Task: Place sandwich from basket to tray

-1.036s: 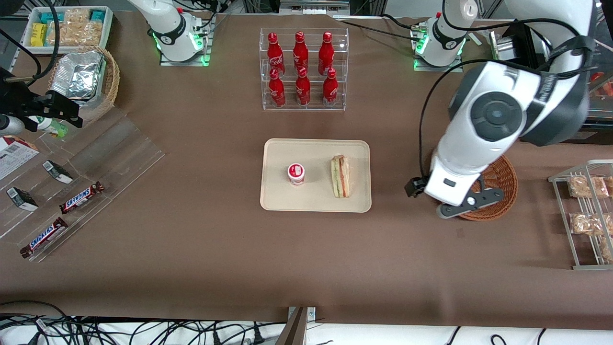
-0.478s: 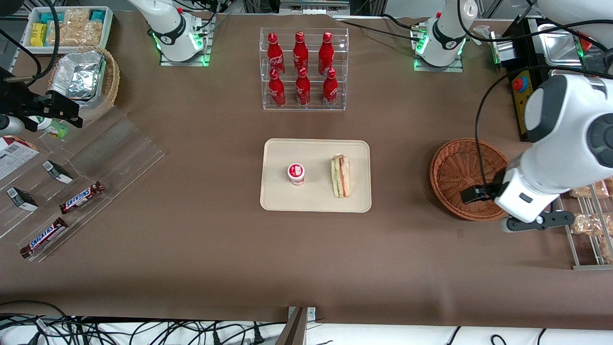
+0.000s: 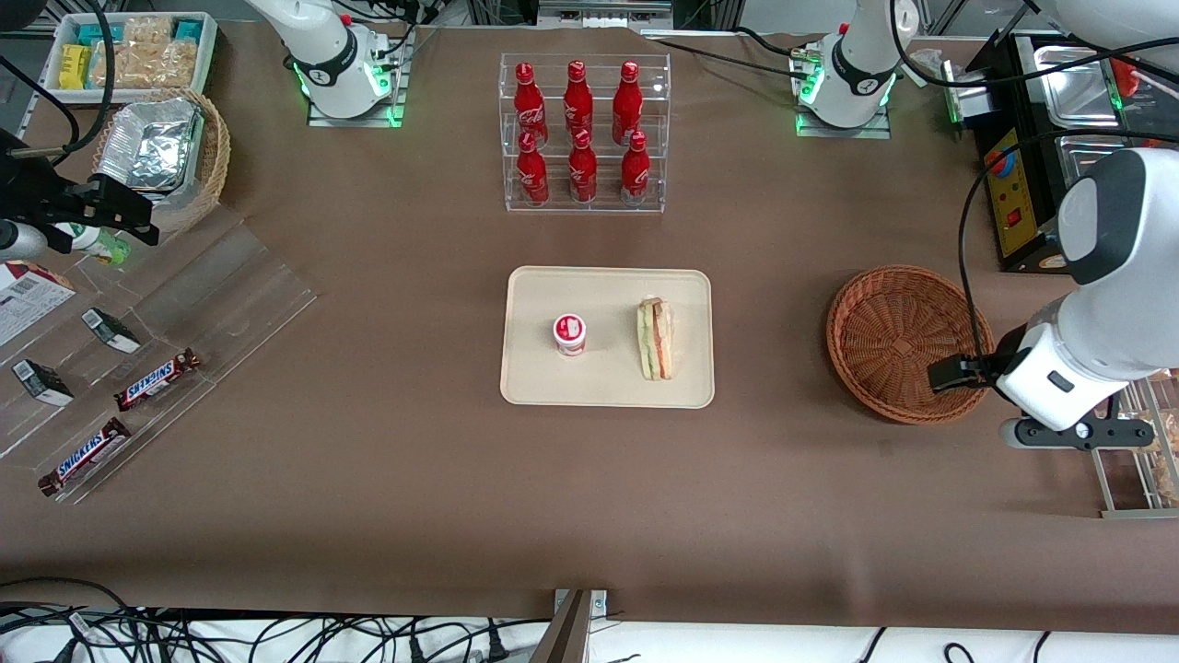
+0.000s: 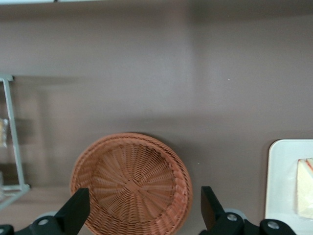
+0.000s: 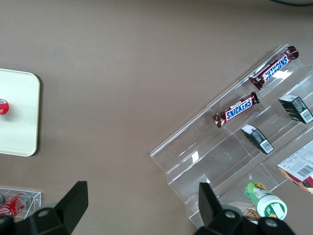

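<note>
The sandwich (image 3: 655, 339) lies on the cream tray (image 3: 608, 285), beside a small red-and-white cup (image 3: 570, 333). One corner of the sandwich (image 4: 305, 188) and the tray's rim (image 4: 273, 186) also show in the left wrist view. The reddish-brown wicker basket (image 3: 907, 343) has nothing in it and stands toward the working arm's end of the table. My gripper (image 3: 1068, 428) hangs high over the basket. In the wrist view the gripper (image 4: 143, 193) is open wide, with only the basket (image 4: 131, 183) far below between its fingers.
A clear rack of red cola bottles (image 3: 583, 133) stands farther from the front camera than the tray. A wire rack with bagged snacks (image 3: 1128, 405) sits beside the basket. A black control box (image 3: 1013, 198) is near it. Clear shelves with Snickers bars (image 3: 138, 368) lie toward the parked arm's end.
My arm has swung away from the tray, across the basket toward the wire rack, uncovering the basket. The sandwich has stayed still on the tray.
</note>
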You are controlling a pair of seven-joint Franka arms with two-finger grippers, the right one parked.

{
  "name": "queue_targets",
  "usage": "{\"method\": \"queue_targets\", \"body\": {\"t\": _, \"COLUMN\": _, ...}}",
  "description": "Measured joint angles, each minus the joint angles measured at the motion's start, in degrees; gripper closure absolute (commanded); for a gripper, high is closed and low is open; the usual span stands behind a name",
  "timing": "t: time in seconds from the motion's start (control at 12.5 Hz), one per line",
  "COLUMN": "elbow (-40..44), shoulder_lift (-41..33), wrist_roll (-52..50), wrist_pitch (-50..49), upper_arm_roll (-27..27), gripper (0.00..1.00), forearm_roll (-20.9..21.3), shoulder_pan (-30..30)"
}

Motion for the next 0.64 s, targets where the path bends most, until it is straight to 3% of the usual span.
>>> {"method": "queue_targets", "body": {"t": 0.64, "elbow": 0.6, "shoulder_lift": 0.2, "wrist_roll": 8.1, "wrist_pitch": -2.2, "upper_arm_roll": 0.1, "gripper": 0.00, "forearm_roll": -0.1, "shoulder_pan": 0.0}}
